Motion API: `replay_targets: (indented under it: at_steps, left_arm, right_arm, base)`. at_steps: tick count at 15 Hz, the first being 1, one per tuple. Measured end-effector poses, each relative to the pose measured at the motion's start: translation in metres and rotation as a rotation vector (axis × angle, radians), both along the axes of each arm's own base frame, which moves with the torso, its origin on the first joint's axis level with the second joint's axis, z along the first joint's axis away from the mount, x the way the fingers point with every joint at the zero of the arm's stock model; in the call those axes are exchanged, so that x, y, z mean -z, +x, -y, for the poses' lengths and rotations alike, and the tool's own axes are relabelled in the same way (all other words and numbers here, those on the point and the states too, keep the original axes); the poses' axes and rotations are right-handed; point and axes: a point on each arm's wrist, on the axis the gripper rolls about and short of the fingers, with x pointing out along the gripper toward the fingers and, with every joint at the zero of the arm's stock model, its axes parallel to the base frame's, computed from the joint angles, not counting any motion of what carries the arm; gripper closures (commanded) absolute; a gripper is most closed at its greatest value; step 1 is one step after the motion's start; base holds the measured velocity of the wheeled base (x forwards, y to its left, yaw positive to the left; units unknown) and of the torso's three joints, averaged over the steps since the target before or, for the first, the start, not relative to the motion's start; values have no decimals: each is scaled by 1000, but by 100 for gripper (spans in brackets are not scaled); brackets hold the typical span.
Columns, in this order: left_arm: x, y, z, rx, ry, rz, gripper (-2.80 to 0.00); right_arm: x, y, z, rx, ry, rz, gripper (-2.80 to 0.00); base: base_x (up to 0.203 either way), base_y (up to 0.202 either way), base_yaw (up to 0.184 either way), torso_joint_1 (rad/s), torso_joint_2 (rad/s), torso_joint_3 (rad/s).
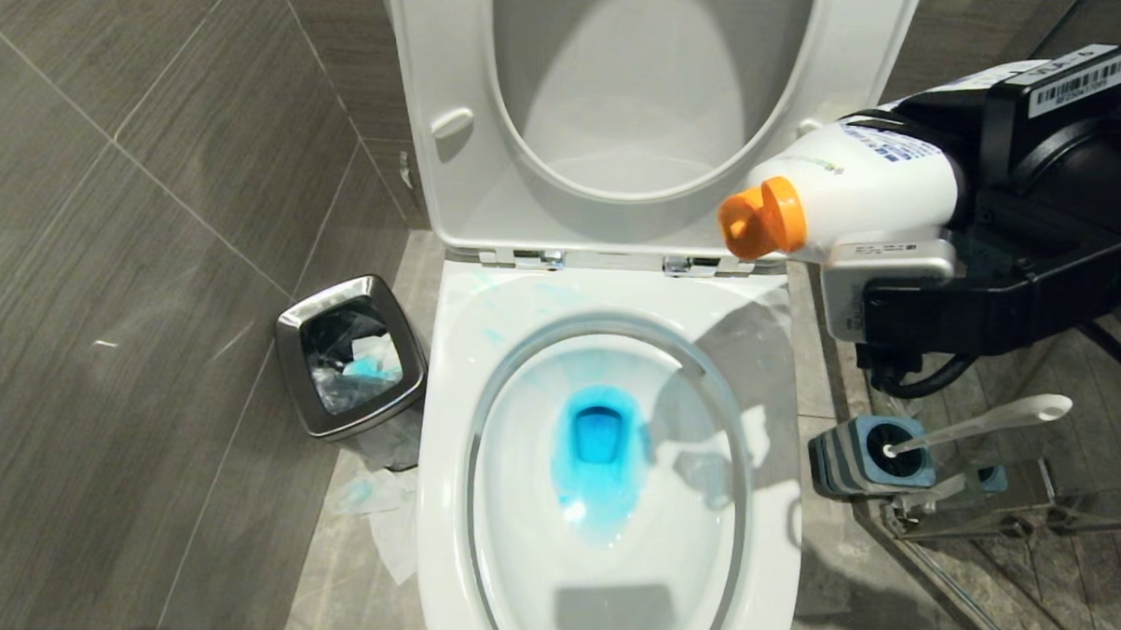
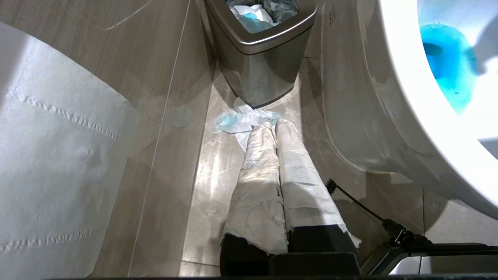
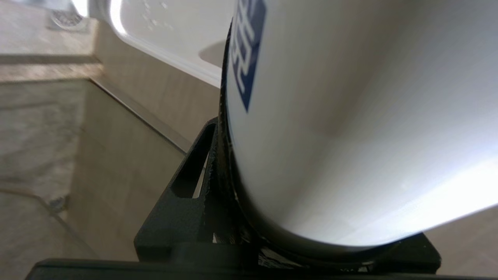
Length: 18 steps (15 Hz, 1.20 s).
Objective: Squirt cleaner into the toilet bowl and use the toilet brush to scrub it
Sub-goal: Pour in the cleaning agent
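**Right pincer carried the bottle beside the bowl, brush waiting below**

Right gripper (image 1: 902, 224) was clamped around a white cleaner bottle (image 1: 854, 188), holding it nearly level with its orange cap (image 1: 762, 219) pointing toward the toilet bowl (image 1: 451, 375). You had the cap near the bowl's right back corner, by the hinge of the raised seat (image 1: 461, 123), not over the water. Blue cleaner (image 1: 598, 444) already tinted the pool at the bottom.

The toilet brush (image 1: 984, 423) stood in its holder (image 1: 864, 458) on the floor to the right of the bowl, below that gripper, handle leaning away to the right. By my judgement, your right arm was the nearer one for it.

Left gripper (image 2: 272, 155), fingers wrapped in tissue and pressed together, hung low on the bowl's other side, near the steel bin (image 2: 264, 39).
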Motion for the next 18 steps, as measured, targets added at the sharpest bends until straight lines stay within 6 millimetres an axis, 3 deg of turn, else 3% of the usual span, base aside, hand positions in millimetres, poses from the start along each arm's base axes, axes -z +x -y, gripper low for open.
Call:
replay_targets:
  at_steps: [18]
  left_arm:
    - [0, 0, 0, 0, 0, 1, 0]
  right_arm:
    - [-4, 2, -20, 50, -94, 69, 0]
  base:
    - [0, 0, 0, 0, 0, 0]
